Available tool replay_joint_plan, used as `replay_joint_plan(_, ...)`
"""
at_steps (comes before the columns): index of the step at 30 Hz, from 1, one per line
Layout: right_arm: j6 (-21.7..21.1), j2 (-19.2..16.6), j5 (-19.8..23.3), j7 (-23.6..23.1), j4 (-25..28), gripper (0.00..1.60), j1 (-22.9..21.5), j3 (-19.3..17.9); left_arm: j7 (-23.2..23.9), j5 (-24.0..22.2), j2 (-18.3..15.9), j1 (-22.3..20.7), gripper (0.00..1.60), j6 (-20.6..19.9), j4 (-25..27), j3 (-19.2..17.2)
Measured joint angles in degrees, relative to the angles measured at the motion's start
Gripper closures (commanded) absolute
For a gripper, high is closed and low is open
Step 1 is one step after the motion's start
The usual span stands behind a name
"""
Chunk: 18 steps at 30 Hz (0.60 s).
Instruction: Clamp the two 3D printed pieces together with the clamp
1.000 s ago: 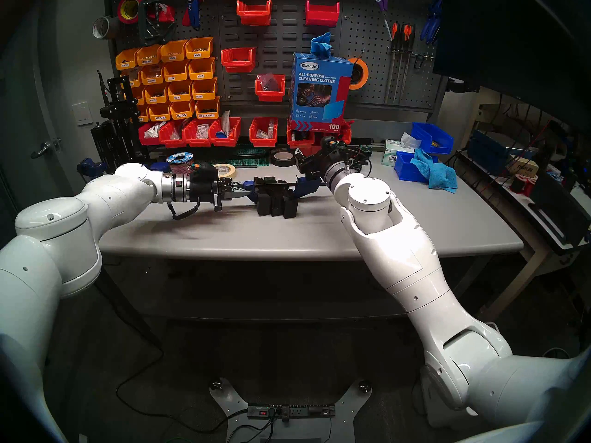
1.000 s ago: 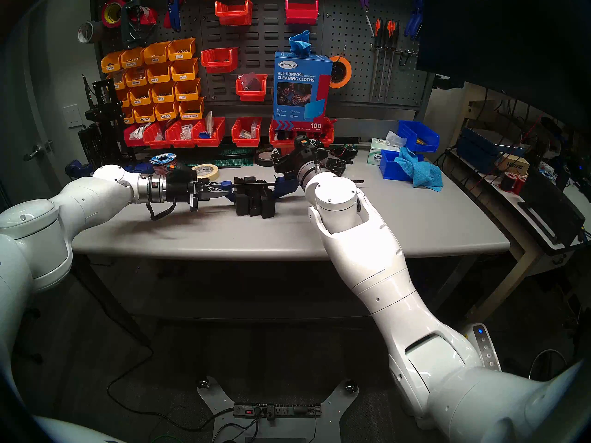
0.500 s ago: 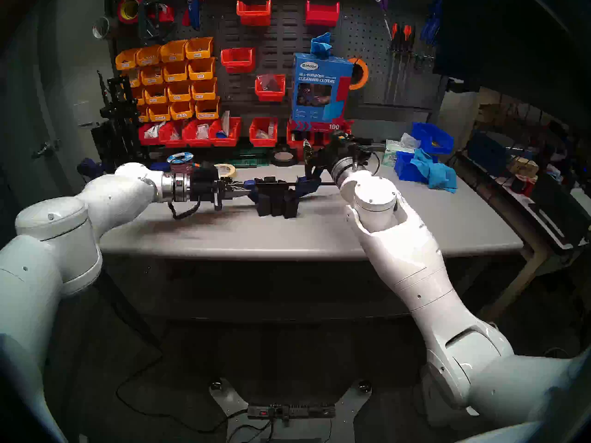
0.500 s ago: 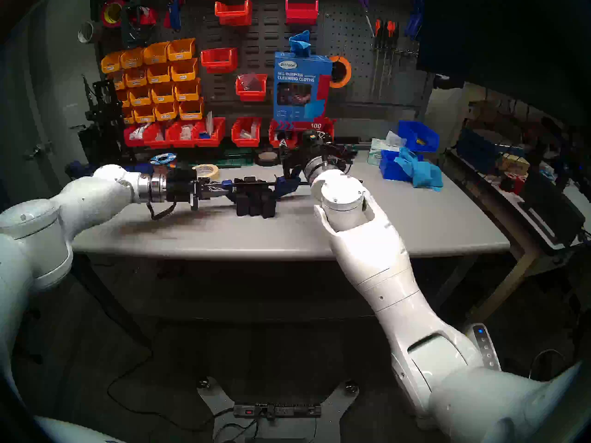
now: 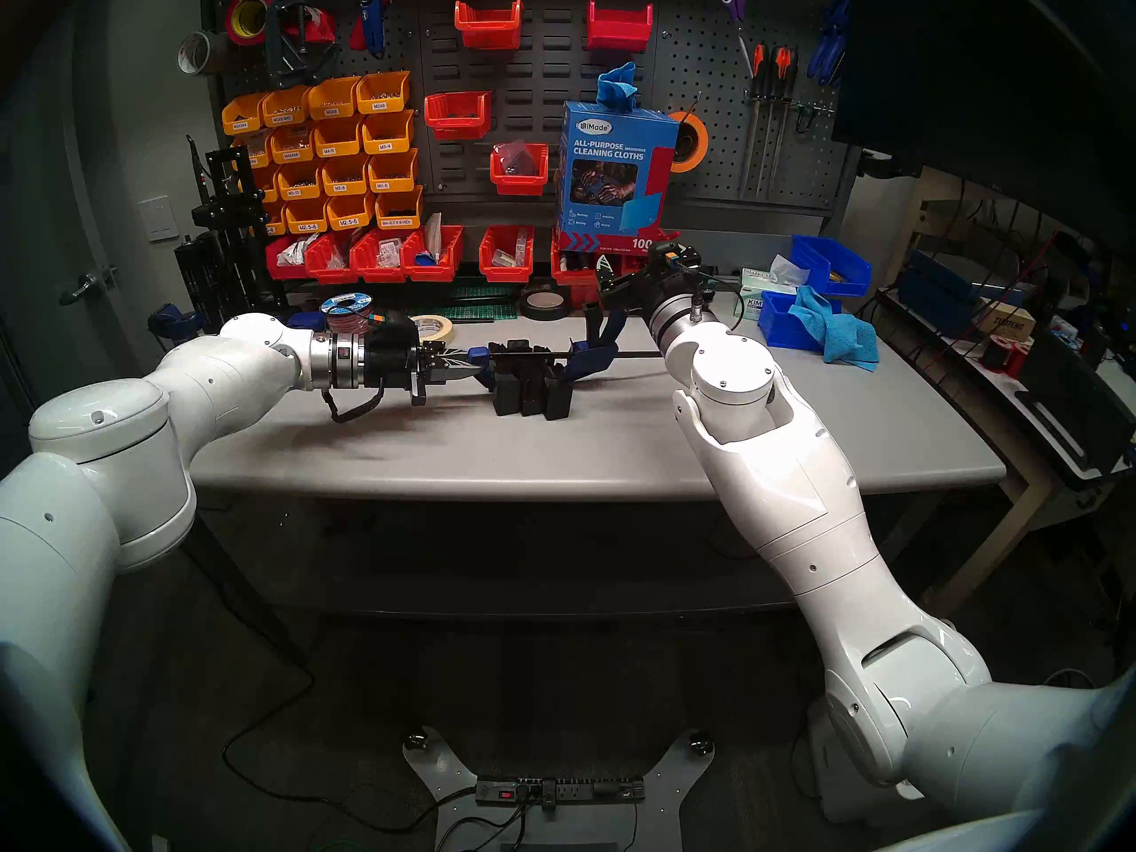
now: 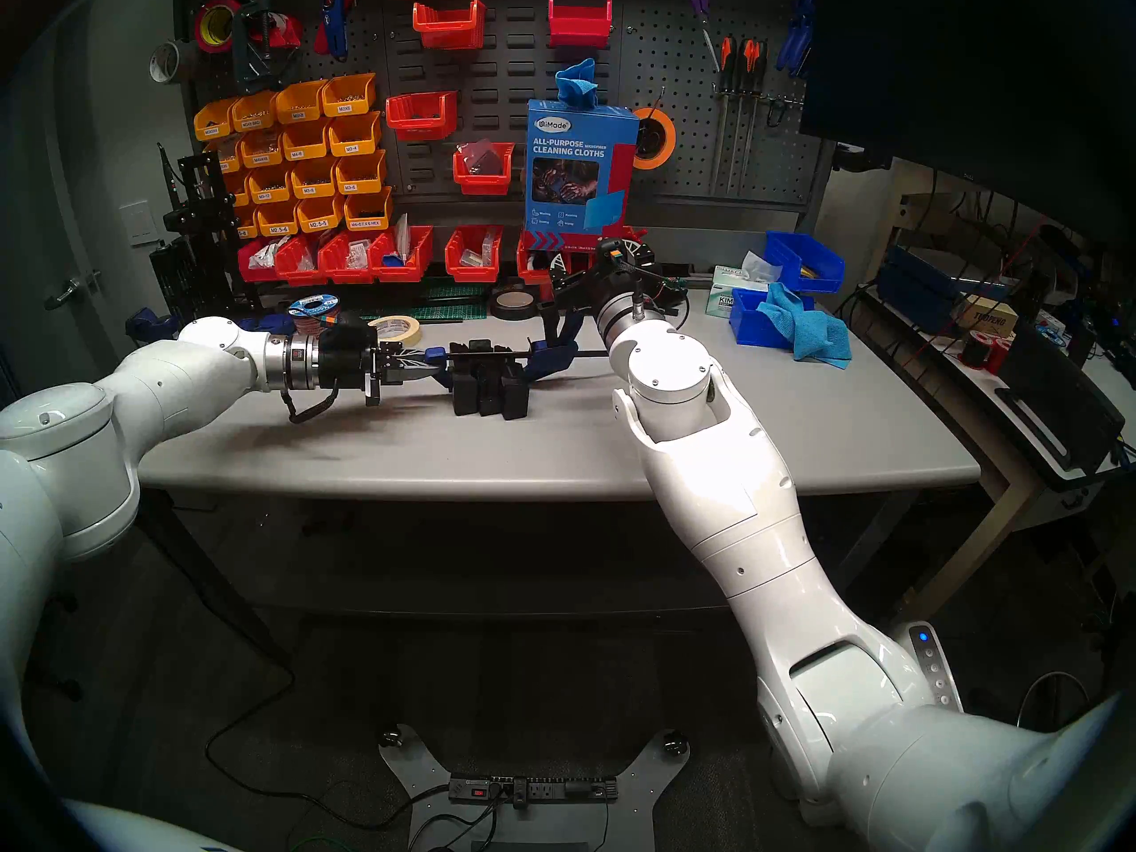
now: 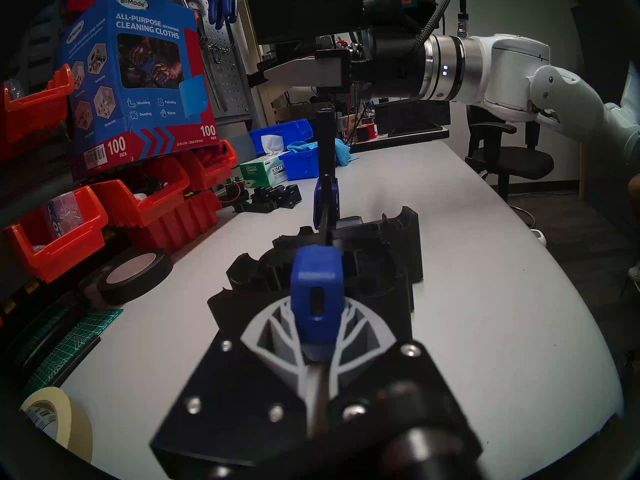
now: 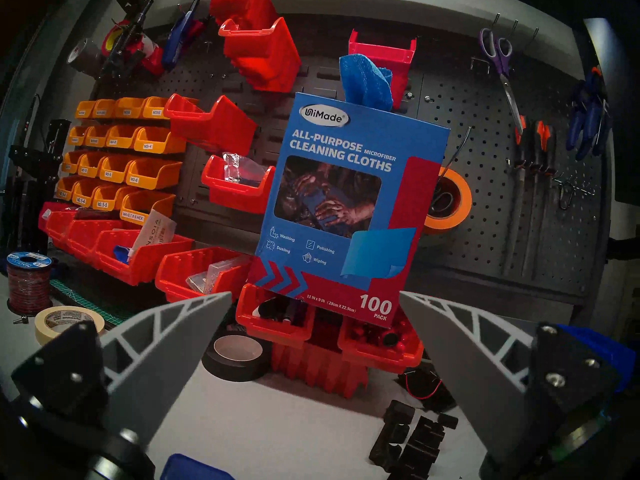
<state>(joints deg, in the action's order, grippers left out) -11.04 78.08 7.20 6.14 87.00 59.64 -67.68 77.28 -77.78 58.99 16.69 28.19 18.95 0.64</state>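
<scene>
On the table [image 5: 615,457], one clamp [image 5: 541,357] spans two pieces [image 5: 533,389]; left gripper [image 5: 458,368] grips its 9 o'clock end, right gripper [image 8: 315,334] spread, empty.

Head stereo pair: high vantage, looking down and forward over the grey table [image 5: 615,457] to the pegboard wall [image 5: 725,76] at top of frame; both arms enter from the lower corners. The two views are nearly identical, slightly offset sideways.

Left wrist: low and close, looking along the clamp [image 7: 317,297] at frame centre, across the tabletop.

Right wrist: above the table, facing the pegboard.

The cleaning cloths box [image 8: 343,205] shows in all four views.
</scene>
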Motion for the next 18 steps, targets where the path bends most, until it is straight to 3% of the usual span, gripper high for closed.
replay_joint_plan(10, 1.01, -0.88, -1.16, 2.82, 1.02, 0.00, 1.22, -1.80, 0.00, 0.00, 0.00, 0.01, 1.60, 0.00, -0.05, 0.00)
replay_joint_plan(18, 1.60, -4.10, -2.73, 4.91, 1.24, 0.00, 1.49, -6.04, -0.03, 0.07, -0.22, 0.01, 1.60, 0.01, 0.37, 0.00)
